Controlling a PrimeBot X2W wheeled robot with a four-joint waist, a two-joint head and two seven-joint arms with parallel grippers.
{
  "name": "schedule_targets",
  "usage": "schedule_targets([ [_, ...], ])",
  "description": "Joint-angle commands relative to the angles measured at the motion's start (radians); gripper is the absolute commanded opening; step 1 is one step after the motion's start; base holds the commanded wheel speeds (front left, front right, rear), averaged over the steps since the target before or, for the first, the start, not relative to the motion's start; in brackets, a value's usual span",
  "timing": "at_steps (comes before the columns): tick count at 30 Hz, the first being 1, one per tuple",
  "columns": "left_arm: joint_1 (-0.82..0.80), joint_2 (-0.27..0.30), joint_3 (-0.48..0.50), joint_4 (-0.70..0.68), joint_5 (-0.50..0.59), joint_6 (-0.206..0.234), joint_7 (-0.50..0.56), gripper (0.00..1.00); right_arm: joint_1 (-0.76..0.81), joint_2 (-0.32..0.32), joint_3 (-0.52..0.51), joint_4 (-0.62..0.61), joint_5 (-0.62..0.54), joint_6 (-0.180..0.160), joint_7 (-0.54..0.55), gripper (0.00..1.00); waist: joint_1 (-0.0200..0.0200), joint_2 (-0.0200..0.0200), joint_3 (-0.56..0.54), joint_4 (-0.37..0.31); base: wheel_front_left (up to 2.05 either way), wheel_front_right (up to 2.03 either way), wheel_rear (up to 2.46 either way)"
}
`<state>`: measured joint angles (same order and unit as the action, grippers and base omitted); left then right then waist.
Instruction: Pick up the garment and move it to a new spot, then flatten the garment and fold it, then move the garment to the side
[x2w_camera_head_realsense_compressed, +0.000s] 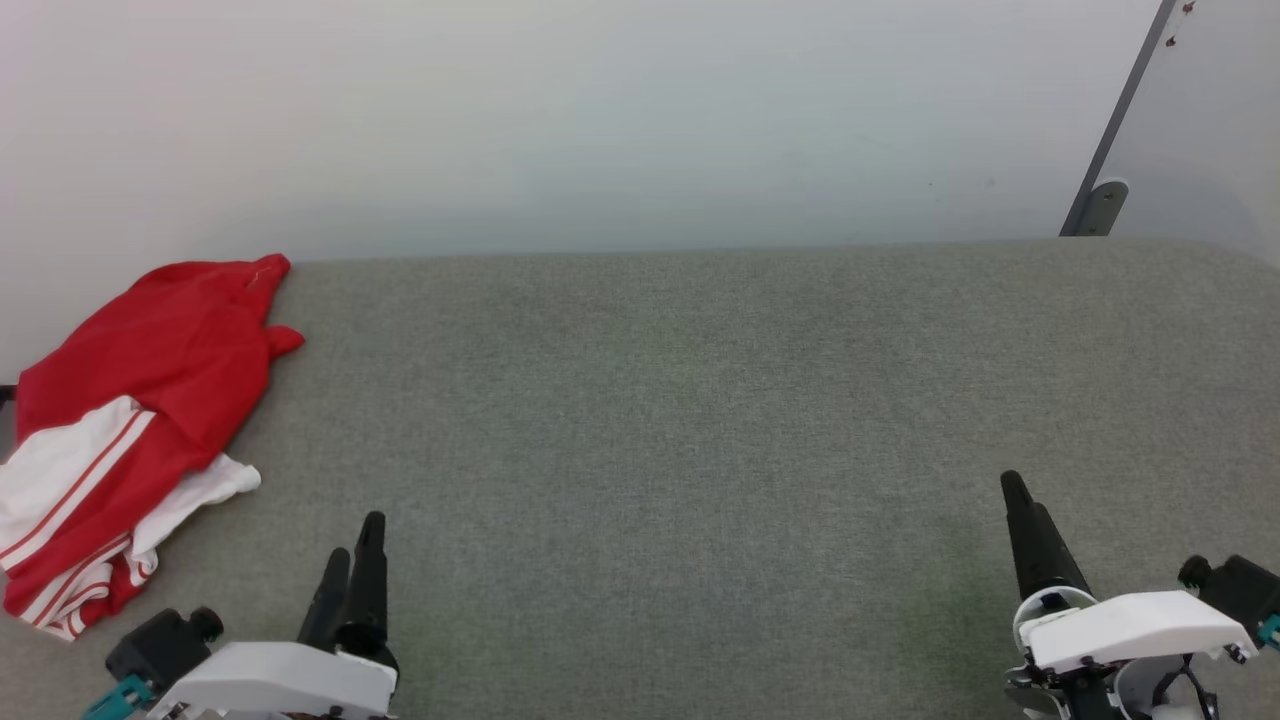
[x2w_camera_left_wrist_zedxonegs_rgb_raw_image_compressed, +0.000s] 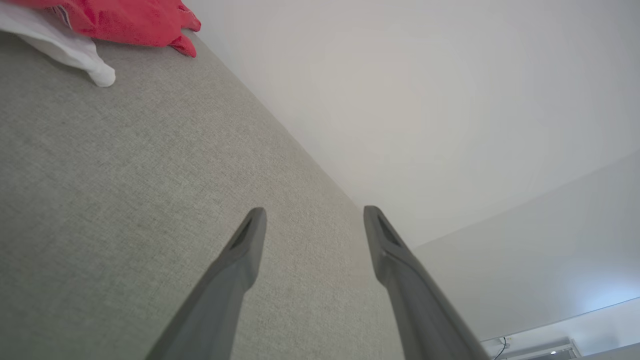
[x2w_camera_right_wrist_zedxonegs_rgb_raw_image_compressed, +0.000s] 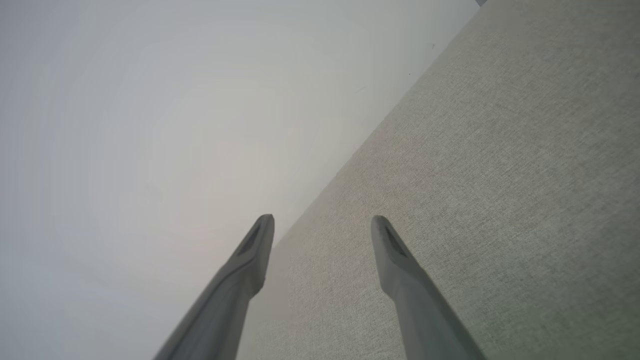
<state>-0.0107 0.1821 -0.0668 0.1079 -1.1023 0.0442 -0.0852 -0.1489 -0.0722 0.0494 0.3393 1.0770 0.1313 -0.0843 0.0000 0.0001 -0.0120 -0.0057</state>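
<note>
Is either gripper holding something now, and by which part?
Nothing is held. The left gripper and the right gripper are both open and empty. The garment lies crumpled at the left edge of the grey surface, apart from both.

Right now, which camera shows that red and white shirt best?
The head view: the shirt lies crumpled, almost whole, at the left of the grey surface, striped white sleeve plain. The left wrist view catches a red and white corner at its top left. The right wrist view faces grey surface and wall.
</note>
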Motion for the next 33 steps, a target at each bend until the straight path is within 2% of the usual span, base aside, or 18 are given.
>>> schedule_targets([
  [1,-0.01,0.011,-0.005,-0.016,0.035,0.007,-0.009,1.0,-0.026,-0.007,0.008,-0.004,-0.043,0.0,-0.008,1.0,0.0,-0.0001,-0.001,0.001,0.0,0.0,0.0],
  [11,0.001,0.029,-0.015,-0.025,0.237,0.027,-0.039,1.0,-0.04,-0.005,0.006,0.028,-0.253,0.0,-0.016,1.0,0.0,-0.0001,-0.01,0.005,0.0,0.0,0.0],
  [20,0.019,0.029,0.006,-0.029,0.373,0.015,-0.063,1.0,-0.046,0.002,-0.012,0.044,-0.414,-0.001,-0.026,1.0,0.0,-0.0001,-0.022,0.006,0.0,0.0,0.0],
  [33,0.05,0.021,0.035,-0.047,0.542,-0.004,-0.096,1.0,-0.04,0.009,-0.018,0.052,-0.557,-0.001,-0.043,1.0,0.0,-0.0001,-0.041,0.009,0.0,0.0,0.0],
])
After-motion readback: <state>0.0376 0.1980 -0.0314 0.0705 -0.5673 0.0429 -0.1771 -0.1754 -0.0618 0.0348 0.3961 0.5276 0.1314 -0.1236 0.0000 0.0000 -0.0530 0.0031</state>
